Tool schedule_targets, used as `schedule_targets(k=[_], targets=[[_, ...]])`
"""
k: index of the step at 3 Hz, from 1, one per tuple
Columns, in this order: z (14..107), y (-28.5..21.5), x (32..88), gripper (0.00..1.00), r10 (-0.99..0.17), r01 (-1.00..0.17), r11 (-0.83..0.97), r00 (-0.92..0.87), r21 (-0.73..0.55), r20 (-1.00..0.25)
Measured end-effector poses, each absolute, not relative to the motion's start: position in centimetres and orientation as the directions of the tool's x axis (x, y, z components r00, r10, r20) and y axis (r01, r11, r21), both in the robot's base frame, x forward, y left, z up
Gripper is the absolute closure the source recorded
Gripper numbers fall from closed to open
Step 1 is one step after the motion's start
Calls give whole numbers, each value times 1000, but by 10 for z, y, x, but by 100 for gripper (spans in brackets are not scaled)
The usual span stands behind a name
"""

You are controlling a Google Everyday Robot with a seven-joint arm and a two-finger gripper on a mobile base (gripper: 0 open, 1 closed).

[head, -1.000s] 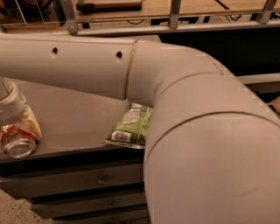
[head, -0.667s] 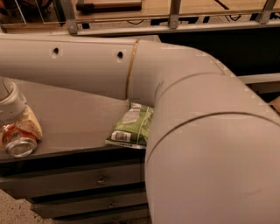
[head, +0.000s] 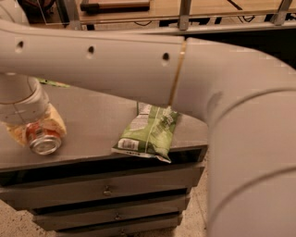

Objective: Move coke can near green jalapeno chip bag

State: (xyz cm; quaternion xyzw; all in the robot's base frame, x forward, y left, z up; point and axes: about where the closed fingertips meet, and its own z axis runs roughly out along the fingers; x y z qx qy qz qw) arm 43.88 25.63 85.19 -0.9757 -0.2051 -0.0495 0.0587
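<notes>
The coke can point(head: 42, 140) lies tipped with its silver end toward the camera, at the left of the grey counter point(head: 92, 125). My gripper point(head: 36, 128) comes down over it at the far left, and its pale fingers point(head: 56, 124) sit on both sides of the can, shut on it. The green jalapeno chip bag point(head: 149, 131) lies flat near the counter's front edge, to the right of the can and well apart from it. My thick grey arm point(head: 138, 65) crosses the whole view and hides the back of the counter.
A strip of another green thing point(head: 54, 84) shows at the back left under the arm. Drawers point(head: 107, 190) are below the counter top. A wooden shelf and metal posts point(head: 185, 11) run along the back.
The gripper and the can have shifted right, toward the chip bag. The bag lies as before.
</notes>
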Motion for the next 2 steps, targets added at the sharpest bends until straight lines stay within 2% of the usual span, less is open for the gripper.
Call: schedule_targets(k=[1,2], targets=[[873,216,456,100,326,348,-932,928,-105,180],[873,216,456,100,326,348,-932,928,-105,180]])
